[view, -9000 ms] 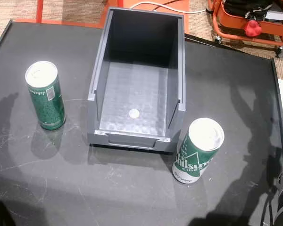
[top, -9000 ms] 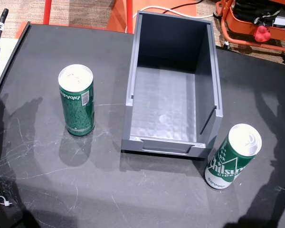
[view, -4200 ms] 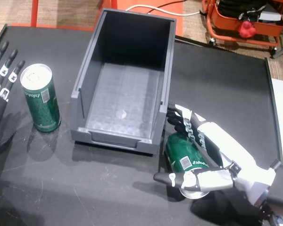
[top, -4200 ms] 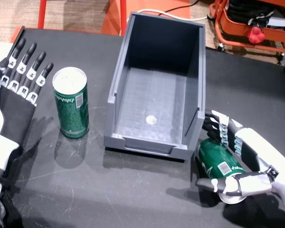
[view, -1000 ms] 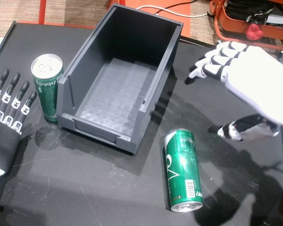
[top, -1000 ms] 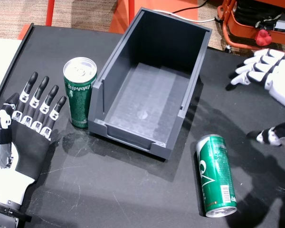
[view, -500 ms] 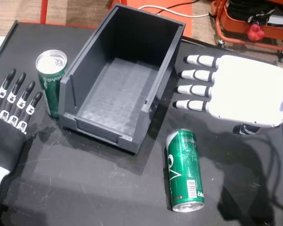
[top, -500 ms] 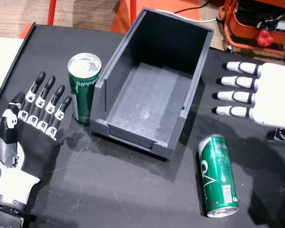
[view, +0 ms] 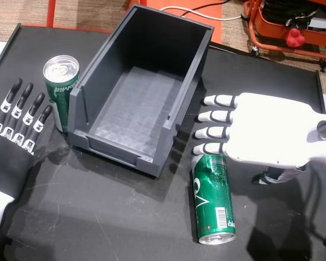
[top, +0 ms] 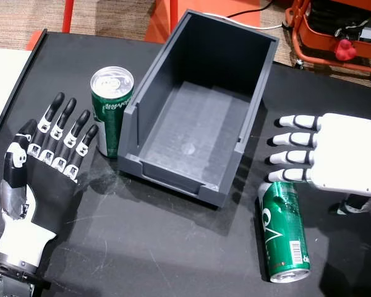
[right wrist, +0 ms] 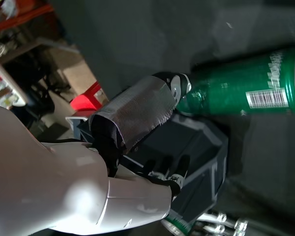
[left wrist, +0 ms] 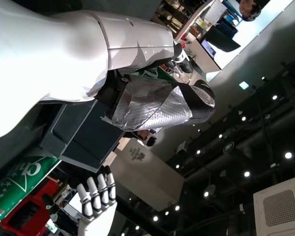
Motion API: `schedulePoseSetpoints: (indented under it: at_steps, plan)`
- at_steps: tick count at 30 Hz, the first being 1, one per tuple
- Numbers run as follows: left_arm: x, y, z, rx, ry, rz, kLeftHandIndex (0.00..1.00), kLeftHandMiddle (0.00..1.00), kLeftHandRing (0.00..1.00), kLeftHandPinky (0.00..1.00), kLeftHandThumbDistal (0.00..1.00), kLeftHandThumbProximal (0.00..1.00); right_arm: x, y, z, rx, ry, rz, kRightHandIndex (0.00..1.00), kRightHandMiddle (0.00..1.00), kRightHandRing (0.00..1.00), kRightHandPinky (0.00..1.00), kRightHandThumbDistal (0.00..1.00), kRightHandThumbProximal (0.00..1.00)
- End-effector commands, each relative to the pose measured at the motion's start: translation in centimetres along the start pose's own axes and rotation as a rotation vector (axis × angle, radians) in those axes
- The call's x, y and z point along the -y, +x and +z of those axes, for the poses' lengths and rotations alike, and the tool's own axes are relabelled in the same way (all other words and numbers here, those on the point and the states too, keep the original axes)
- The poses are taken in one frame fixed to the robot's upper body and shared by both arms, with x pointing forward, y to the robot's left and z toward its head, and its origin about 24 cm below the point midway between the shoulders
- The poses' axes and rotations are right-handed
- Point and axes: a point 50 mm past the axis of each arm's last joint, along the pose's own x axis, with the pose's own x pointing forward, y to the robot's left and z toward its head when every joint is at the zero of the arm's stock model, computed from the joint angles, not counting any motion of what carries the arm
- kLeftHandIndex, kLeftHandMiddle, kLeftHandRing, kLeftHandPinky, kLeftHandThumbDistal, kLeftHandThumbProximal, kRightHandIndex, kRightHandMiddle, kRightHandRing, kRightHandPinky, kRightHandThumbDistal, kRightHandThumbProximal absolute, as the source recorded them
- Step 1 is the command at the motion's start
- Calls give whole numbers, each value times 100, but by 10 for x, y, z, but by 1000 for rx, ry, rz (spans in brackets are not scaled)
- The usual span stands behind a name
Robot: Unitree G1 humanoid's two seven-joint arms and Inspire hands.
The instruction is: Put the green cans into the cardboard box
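Observation:
One green can stands upright against the left outer wall of the box, a dark grey open bin with nothing inside. A second green can lies on its side to the right of the box's front corner. My right hand hovers open, palm down, fingers straight, with its fingertips over the lying can's far end. My left hand is open and flat just left of the standing can, fingers spread. The right wrist view shows the lying can beyond the thumb.
The black tabletop has a raised edge on the left, with a white surface beyond it. An orange cart stands past the far right corner, and orange frame legs stand behind the box.
My right hand has come down and toward me, so its fingertips now cover the lying can's far end. My left hand has edged nearer the standing can. The standing can has shifted slightly away from me; the lying can has not moved.

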Motion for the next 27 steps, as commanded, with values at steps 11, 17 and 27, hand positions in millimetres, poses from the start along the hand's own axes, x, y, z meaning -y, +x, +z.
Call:
schedulePoseSetpoints:
  at_steps: [11,17,27]
  plan:
    - [4,-1,-4,13,-22,-11,100,99,100,95,32,80,-27,27,21,-33,315,-21,90,86,85,84,100,33]
    - [3,0,1,38,-71,-21,99,98,100,93,34,75,-38,30,30,-4,377,34,88,85,85,83,100,32]
    - [2,-3,4,59,-80,-17,100,98,100,91,33,74,-50,12,31,47,262,103,88,82,80,80,100,35]
